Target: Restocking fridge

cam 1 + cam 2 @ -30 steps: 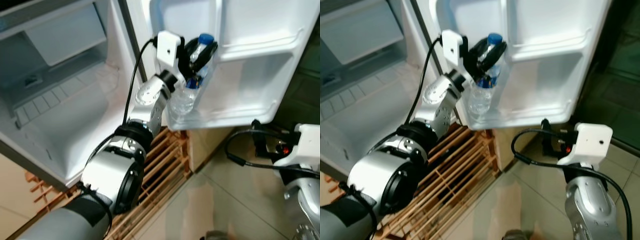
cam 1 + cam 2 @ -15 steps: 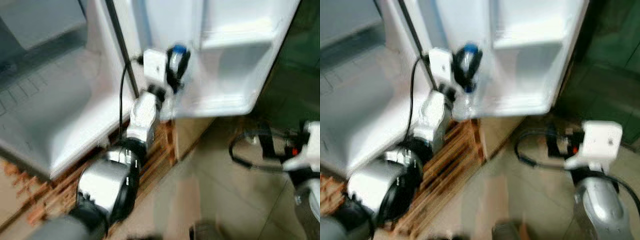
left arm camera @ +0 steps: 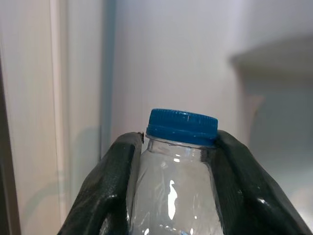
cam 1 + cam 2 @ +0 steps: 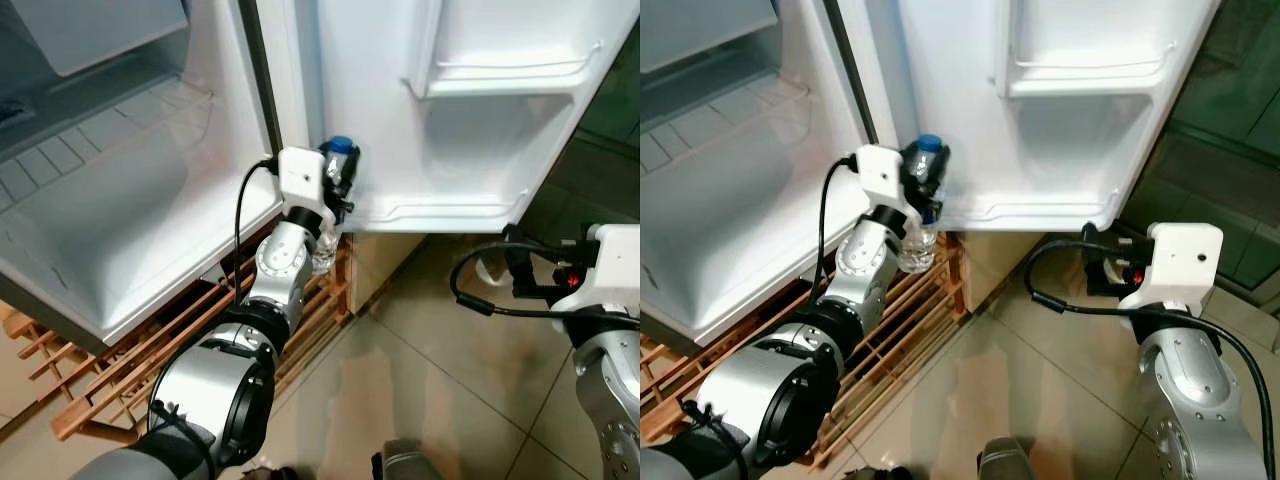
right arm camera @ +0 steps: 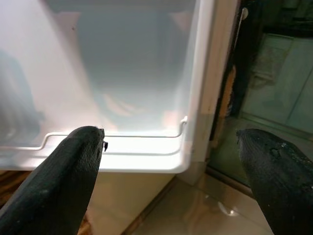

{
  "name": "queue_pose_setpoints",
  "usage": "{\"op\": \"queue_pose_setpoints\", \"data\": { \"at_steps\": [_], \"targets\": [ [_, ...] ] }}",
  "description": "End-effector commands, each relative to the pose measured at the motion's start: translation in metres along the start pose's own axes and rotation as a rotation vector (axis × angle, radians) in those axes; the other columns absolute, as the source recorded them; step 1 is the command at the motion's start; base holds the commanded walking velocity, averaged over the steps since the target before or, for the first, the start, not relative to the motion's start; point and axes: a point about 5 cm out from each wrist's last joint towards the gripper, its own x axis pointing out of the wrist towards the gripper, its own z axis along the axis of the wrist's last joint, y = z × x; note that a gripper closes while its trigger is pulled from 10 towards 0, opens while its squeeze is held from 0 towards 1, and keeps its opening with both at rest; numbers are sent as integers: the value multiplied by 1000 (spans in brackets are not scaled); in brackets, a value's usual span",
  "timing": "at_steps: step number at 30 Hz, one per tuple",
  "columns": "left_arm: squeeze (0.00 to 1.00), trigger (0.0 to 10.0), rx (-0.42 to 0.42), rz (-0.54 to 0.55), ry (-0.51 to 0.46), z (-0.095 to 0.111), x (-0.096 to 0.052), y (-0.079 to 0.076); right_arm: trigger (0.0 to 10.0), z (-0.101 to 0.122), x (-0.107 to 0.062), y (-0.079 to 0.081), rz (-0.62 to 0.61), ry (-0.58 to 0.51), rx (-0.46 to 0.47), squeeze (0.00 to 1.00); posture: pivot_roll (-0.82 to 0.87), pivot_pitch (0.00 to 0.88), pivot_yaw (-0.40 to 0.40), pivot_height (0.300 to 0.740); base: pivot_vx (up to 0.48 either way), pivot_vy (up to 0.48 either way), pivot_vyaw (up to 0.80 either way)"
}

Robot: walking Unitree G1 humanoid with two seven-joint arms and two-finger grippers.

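A clear plastic water bottle (image 4: 327, 236) with a blue cap (image 3: 182, 126) is held upright by my left gripper (image 4: 338, 178), shut on its neck just under the cap. It hangs at the left end of the open fridge door's bottom shelf (image 4: 450, 213), beside the hinge edge. In the left wrist view the two black fingers (image 3: 110, 193) press both sides of the bottle (image 3: 173, 191). My right gripper (image 5: 171, 161) stands open, low at the right, facing the door's bottom shelf (image 5: 117, 147) with nothing between its fingers.
The fridge compartment (image 4: 110, 210) stands open on the left, white and bare. An upper door shelf (image 4: 510, 80) holds nothing. A wooden slatted rack (image 4: 190, 330) lies under the fridge. Tiled floor (image 4: 430, 390) spreads below, with a dark green area (image 4: 1230, 120) at right.
The head views have pulled back and swung, with blur half a second ago. The bottle in my left gripper has come out of the door shelf and now sits lower, at its left end.
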Motion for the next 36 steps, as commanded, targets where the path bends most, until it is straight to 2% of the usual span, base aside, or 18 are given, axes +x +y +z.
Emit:
{"op": "queue_pose_setpoints", "data": {
  "at_steps": [1,3,8,11,12,13,18,21,23,28,32,34,35,36],
  "targets": [
    [0,10000,-11,-40,-40,12,6,1,10000,1,3,5,12,-18,5,275,-384,0,128,732,0,0,0],
    [0,10000,-22,-82,-136,28,8,-2,10000,-2,3,4,-3,-19,21,278,-366,0,135,732,0,0,0],
    [0,10000,-63,-57,-297,64,26,-3,10000,-6,1,10,1,-13,36,275,-368,0,136,732,0,0,0],
    [0,10000,-67,-37,-337,75,32,-3,10000,-6,-1,13,8,-14,34,278,-390,0,141,732,0,0,0],
    [0,10000,-88,-44,-393,85,36,-4,10000,-7,-5,14,10,-17,31,278,-401,0,144,732,0,0,0],
    [0,10000,-80,-49,-398,85,36,-6,10000,-8,-7,14,7,-15,27,275,-403,0,145,732,0,0,0],
    [0,10000,-24,-65,-339,71,33,-11,10000,-10,-13,10,-19,-2,12,271,-438,19,158,732,0,0,0],
    [0,10000,-53,-82,-292,61,33,-16,10000,-4,-20,6,-34,-6,-6,275,-468,58,170,732,0,0,0],
    [0,10000,-54,-91,-215,50,34,-22,10000,-10,-29,1,-62,24,-21,275,-487,82,187,732,0,0,0],
    [0,10000,-61,-123,-118,38,33,-25,10000,-7,-37,4,-78,18,-15,278,-494,86,218,732,0,0,0],
    [0,10000,-92,-282,-146,46,27,-27,10000,-9,-37,3,-120,12,5,275,-444,72,241,732,0,0,0],
    [0,10000,-127,-347,-109,47,25,-31,10000,-11,-33,4,-122,8,14,278,-416,62,238,732,0,0,0],
    [0,10000,-127,-415,-111,50,16,-38,10000,-11,-29,7,-110,2,24,275,-392,56,232,732,0,0,0],
    [0,10000,-127,-415,-111,50,16,-38,10000,-11,-29,7,-110,2,24,275,-392,56,232,732,0,0,0]
  ]
}}
